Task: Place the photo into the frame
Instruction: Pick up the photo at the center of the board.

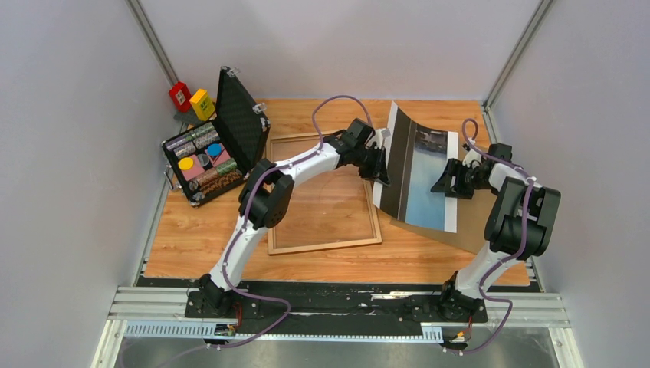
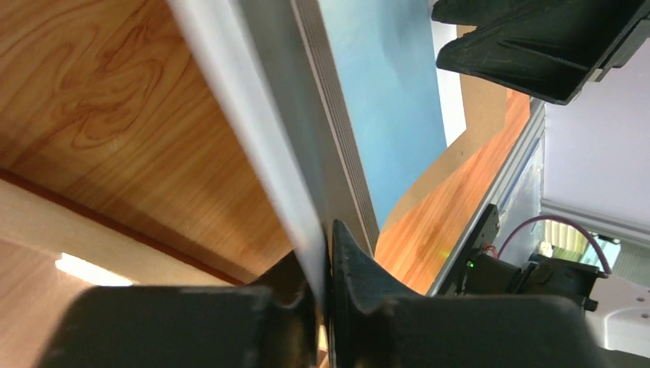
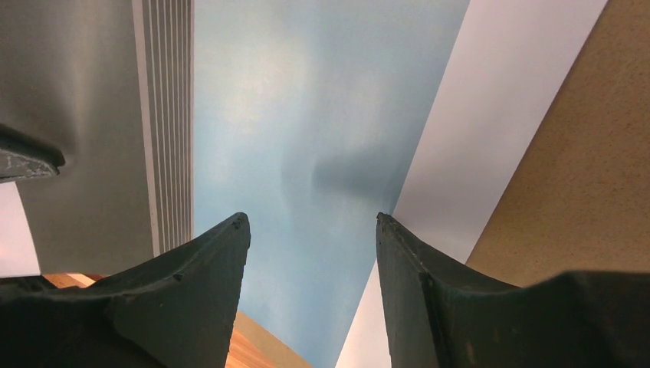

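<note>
The photo (image 1: 418, 172) is a curved print with a dark grey band, blue sky and white margins, and its left edge is raised off the table. My left gripper (image 1: 381, 172) is shut on that left margin; in the left wrist view the jaws (image 2: 328, 253) pinch the white edge of the photo (image 2: 368, 92). My right gripper (image 1: 448, 182) hovers open over the print's right part, its fingers (image 3: 310, 222) spread above the blue sky (image 3: 306, 115) with nothing between them. The frame (image 1: 285, 241) lies flat on the table to the left, under my left arm.
A plain brown backing board (image 1: 475, 226) lies under the photo's right side. An open black case (image 1: 207, 157) with coloured pieces stands at the back left, with a red block (image 1: 180, 96) and a yellow block (image 1: 201, 103) behind it. Walls close in on both sides.
</note>
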Controlling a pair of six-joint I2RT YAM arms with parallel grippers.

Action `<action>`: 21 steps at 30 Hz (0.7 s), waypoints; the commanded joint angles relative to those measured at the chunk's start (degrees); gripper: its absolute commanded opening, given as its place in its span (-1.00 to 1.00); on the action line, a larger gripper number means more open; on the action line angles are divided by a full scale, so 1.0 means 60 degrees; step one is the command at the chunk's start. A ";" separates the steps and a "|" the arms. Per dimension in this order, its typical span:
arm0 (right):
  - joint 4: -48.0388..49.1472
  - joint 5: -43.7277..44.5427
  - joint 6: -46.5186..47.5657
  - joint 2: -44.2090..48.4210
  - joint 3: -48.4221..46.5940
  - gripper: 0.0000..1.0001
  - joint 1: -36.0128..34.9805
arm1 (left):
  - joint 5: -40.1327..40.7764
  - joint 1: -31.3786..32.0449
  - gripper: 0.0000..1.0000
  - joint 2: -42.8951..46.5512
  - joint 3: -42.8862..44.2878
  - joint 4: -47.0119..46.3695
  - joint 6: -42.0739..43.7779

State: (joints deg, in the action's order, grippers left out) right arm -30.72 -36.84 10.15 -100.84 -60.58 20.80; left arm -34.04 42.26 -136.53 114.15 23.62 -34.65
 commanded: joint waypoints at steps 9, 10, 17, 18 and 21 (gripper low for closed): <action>0.0478 -0.0847 0.0160 0.2003 0.0113 0.51 -0.0423 | -0.0051 -0.0210 -1.00 0.0495 -0.0123 0.0375 -0.0259; 0.0489 -0.0834 0.0070 0.2140 0.0034 0.54 -0.0488 | -0.0023 -0.0215 -1.00 0.0619 -0.0017 0.0558 -0.0036; 0.0607 -0.1134 -0.1140 0.2582 -0.0973 0.58 -0.0983 | 0.0489 -0.0381 -1.00 0.1568 0.0509 0.1703 0.1399; 0.0610 -0.1152 -0.1299 0.2593 -0.1131 0.57 -0.1065 | 0.0642 -0.0416 -1.00 0.1681 0.0572 0.2033 0.1573; 0.0634 -0.1145 -0.1622 0.2654 -0.1518 0.54 -0.1408 | 0.0977 -0.0672 -1.00 0.2342 0.0785 0.2648 0.2424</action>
State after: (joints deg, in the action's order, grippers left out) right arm -29.45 -41.76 4.80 -87.53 -65.28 14.52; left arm -31.24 40.34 -132.57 114.06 34.87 -28.60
